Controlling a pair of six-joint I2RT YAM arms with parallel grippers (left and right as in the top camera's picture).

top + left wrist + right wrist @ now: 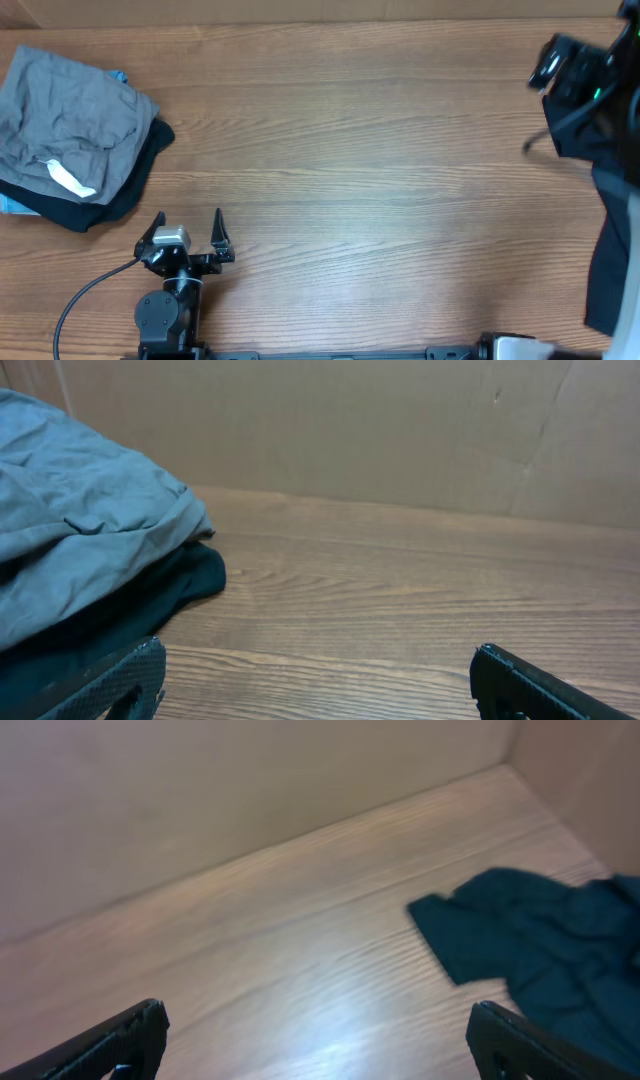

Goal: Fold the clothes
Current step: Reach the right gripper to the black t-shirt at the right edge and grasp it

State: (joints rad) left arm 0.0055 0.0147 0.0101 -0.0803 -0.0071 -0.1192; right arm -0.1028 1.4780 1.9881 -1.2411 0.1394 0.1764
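Left hand at near edge of bench, fingers spread fully wide, holding nothing; right hand up at far right, equally wide and empty. Black T-shirt crumpled at right end of bench, near right hand, not gripped. Step in hand: probably the reach for the shirt. Next: gripping 1 edge and dragging it to centre for flattening. Grey garment stacked on dark garment at left. Bare wood-grain surface; plain tan wall behind.
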